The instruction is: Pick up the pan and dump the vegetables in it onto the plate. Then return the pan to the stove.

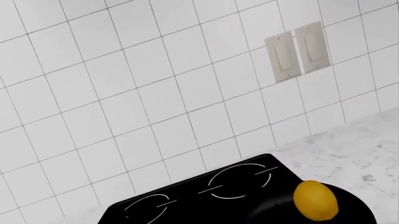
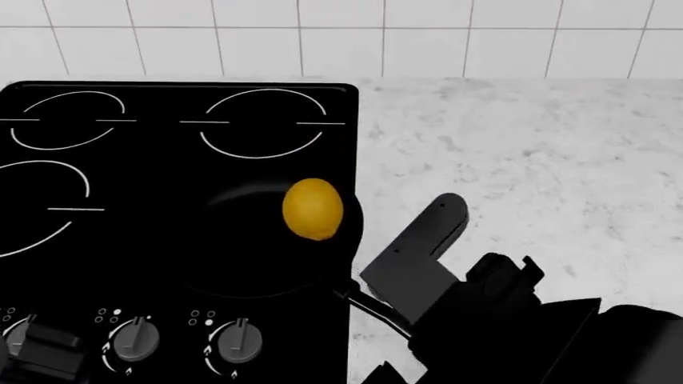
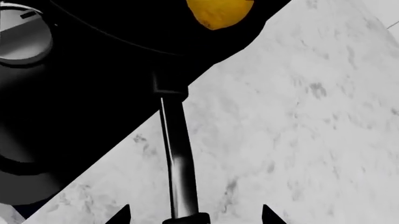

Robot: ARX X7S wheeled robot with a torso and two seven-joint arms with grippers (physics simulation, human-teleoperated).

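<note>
The black pan [image 2: 245, 248] sits on the front right burner of the stove [image 2: 128, 160], with the yellow vegetable [image 2: 313, 208] inside near its far right rim. The pan's handle [image 3: 177, 154] points out over the counter toward my right arm [image 2: 427, 264]. My right gripper [image 3: 193, 217] is open; its two fingertips [image 3: 121, 215] stand on either side of the handle's end without touching it. The left wrist view shows the stove [image 1: 187, 200], the pan [image 1: 361, 210] and the vegetable [image 1: 316, 199], but no fingers. The plate is out of view.
Grey marble counter [image 2: 533, 160] lies right of the stove. A white tiled wall [image 2: 320, 40] stands behind, with two light switches [image 1: 298, 50]. Grey knobs [image 2: 237, 338] line the stove's front edge. A grey part of my left arm [image 2: 43, 348] shows at the lower left.
</note>
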